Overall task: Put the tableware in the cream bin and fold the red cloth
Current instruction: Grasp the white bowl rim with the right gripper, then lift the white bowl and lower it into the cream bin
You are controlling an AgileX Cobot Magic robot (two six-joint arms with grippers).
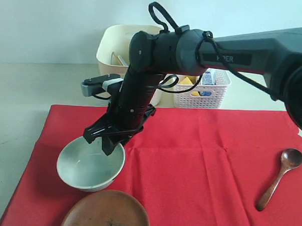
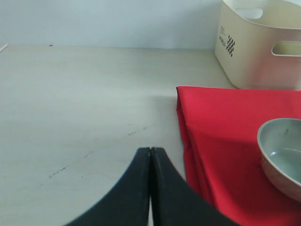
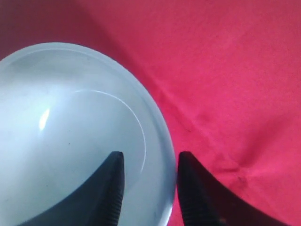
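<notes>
Fingers of my right pincer (image 3: 150, 157) straddled the rim of the pale bowl (image 1: 88, 168), one inside and one outside. The pincer was released, with the rim in the gap and neither pad clearly pressing it. The bowl sat on the red cloth (image 1: 204, 155) near its left edge, just beside the brown wooden plate (image 1: 106, 213). The cream bin (image 1: 111, 46) stood behind the cloth on the counter (image 1: 22, 87), with the white basket (image 1: 212, 90) next to it. A wooden spoon (image 1: 282, 174) lay well apart on the cloth's right side. My left pincer (image 2: 151, 155) was clenched on nothing, hovering over the counter beside the cloth.

By my judgement, the step in hand was gripping the bowl. To do it well, I should sink a little so the pads overlap the wall. Then I should squeeze squarely across the rim and lift straight, so the smooth bowl neither tips nor drags the cloth.
</notes>
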